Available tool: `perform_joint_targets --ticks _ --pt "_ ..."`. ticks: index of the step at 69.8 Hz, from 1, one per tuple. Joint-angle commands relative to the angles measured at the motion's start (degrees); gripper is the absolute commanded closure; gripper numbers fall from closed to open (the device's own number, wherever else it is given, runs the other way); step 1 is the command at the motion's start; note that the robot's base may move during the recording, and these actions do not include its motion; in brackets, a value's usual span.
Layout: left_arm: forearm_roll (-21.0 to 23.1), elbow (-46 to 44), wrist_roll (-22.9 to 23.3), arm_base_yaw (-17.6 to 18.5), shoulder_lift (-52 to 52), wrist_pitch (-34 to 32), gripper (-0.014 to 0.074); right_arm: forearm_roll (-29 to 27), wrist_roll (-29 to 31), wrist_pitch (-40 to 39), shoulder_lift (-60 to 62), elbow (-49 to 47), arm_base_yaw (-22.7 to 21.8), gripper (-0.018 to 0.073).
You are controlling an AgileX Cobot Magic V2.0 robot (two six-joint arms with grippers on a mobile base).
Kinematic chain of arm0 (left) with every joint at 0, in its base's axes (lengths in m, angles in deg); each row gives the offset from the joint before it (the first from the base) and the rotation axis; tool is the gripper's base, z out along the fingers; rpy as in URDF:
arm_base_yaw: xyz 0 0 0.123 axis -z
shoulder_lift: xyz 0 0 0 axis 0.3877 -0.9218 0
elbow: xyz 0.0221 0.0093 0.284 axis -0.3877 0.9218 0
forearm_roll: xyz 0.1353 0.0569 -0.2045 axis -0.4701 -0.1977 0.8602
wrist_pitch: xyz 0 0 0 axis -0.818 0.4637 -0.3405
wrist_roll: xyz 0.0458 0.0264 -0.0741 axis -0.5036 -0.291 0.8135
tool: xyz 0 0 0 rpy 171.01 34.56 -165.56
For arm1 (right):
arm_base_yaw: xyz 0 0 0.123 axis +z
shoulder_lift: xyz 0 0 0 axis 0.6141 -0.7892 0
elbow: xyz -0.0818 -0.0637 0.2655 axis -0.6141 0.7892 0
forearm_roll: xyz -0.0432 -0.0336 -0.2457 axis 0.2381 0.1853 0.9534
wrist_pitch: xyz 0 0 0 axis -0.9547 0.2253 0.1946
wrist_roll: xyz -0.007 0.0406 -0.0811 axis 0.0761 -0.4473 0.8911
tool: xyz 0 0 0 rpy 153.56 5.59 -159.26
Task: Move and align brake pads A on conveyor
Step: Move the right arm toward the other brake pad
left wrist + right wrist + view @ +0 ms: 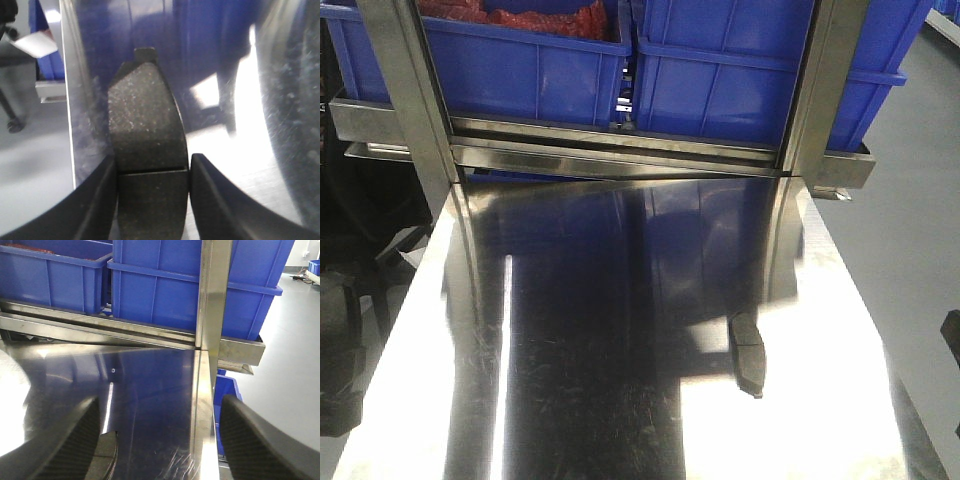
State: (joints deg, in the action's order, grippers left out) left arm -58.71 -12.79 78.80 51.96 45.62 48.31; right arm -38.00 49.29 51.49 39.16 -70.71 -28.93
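Brake pad (147, 130) clamped in the left gripper (152, 167), black fingers (95, 200) pressed against both long sides right at the groove, tab end pointing away from the wrist camera. Held up over the shiny stainless tabletop (235, 150), close to its edge, with grey floor (35, 150) just past that. Over on the front view, a brake pad (747, 352) flat on the right part of the tabletop (600, 400), tab toward the near end, not the same one as in the wrist shot. Right gripper (160, 402) spread wide open above the tabletop's edge, fingers (260, 440) well apart. Some dark curved bit (107, 455) by the other finger, too cut off to call. Blue plastic bins (190, 295) on a steel rack (210, 300) at the back, one with red stuff (550, 15) inside.
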Motion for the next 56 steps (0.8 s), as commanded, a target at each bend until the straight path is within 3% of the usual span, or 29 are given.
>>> perform_joint_targets --ticks 1,56 --pt "-1.4 -1.3 0.7 0.1 1.3 -5.7 0.0604 0.3 0.2 -4.4 -0.4 -1.6 -0.1 0.0065" --pt "-1.4 -1.3 0.6 0.1 1.7 -5.5 0.0604 0.3 0.2 -4.4 -0.4 -1.6 -0.1 0.0065"
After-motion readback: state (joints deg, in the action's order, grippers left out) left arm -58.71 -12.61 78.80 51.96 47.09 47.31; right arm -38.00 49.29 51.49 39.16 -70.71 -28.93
